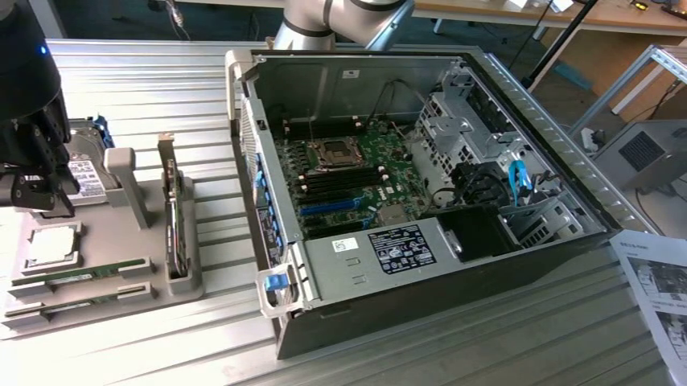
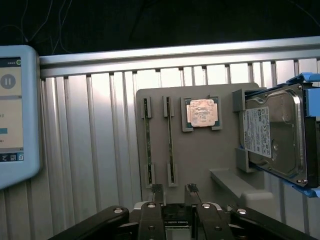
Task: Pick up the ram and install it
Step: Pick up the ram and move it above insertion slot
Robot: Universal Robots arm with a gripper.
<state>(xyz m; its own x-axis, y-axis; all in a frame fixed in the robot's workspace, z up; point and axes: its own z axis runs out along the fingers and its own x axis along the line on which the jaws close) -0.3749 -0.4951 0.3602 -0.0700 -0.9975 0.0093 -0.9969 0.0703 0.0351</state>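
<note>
**Ram seated in its fixture; gripper released and empty above it.**

The ram [image 2: 170,140] stood on edge between two slotted holders of the grey fixture tray [image 2: 210,160]. I judged that this placement left its upper edge free for a pinch from above. Its twin stick [image 2: 147,140] stood parallel just beside it, on the side away from the processor chip [image 2: 202,112]. I held the gripper [image 2: 174,192] over one end of the tray, fingers parted with nothing between them, roughly in line with the ram rather than the twin. The hard drive [image 2: 277,132] rested in its own cradle beyond the chip. The tray sat on the ribbed counter [image 1: 161,80] beside the open computer case [image 1: 355,88]. The case lay on its side so that the motherboard [image 1: 355,173] faced upward, presumably for insertion from above. No installation step was complete.
</note>
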